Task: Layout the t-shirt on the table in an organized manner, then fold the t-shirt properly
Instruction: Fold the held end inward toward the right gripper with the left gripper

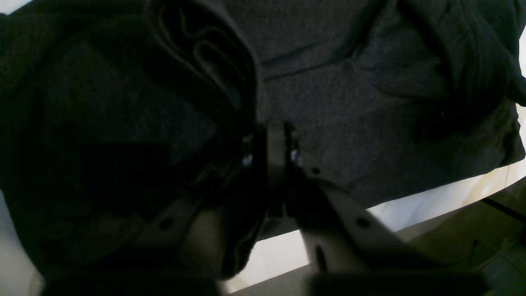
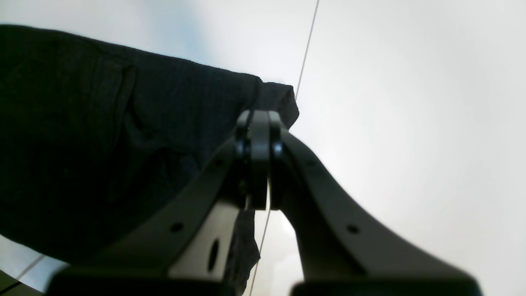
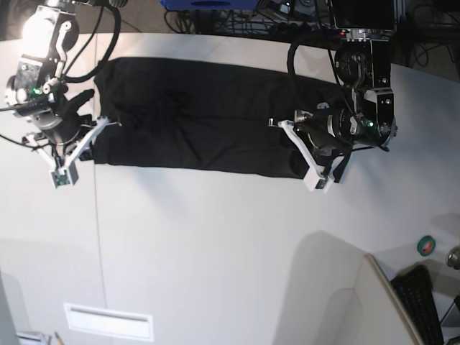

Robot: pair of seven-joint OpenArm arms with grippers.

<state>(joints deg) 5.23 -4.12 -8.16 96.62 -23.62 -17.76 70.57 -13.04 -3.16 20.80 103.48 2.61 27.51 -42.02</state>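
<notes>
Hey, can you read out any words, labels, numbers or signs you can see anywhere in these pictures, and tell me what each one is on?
No readable text in any view.
The t-shirt shows only plain black cloth; no print or label is visible.
The table carries no writing.
The small round green and red object near the table's edge is too small to tell whether it bears a mark.

Dark cables [image 3: 237, 18] and a blue bin [image 3: 208, 4] crowd the far background.
</notes>
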